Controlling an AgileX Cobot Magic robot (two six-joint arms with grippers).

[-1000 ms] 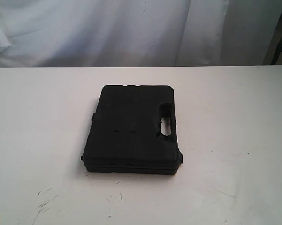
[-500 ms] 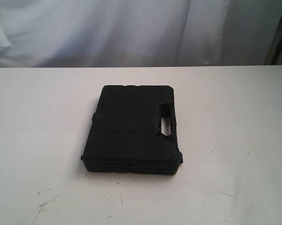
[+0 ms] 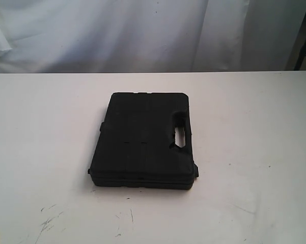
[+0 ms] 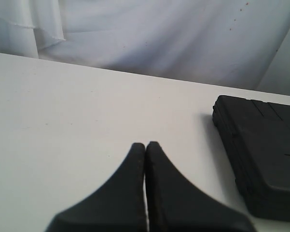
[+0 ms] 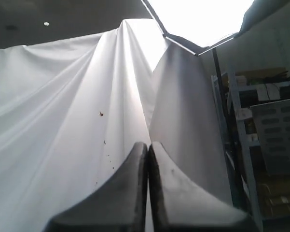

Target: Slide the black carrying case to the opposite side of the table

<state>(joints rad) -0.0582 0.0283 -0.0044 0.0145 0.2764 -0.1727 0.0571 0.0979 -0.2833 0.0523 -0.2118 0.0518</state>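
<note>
The black carrying case (image 3: 142,140) lies flat near the middle of the white table (image 3: 254,152), its handle cut-out (image 3: 181,134) towards the right. No arm shows in the exterior view. In the left wrist view my left gripper (image 4: 145,145) is shut and empty over bare tabletop (image 4: 62,121), with the case (image 4: 260,150) off to one side, apart from it. My right gripper (image 5: 148,144) is shut and empty too, pointing up at the white curtain (image 5: 62,121); neither case nor table shows in that view.
A white curtain (image 3: 142,35) hangs behind the table's far edge. Dark scratch marks (image 3: 48,221) lie on the tabletop near the front left. Metal shelving (image 5: 260,145) with boxes stands beside the curtain in the right wrist view.
</note>
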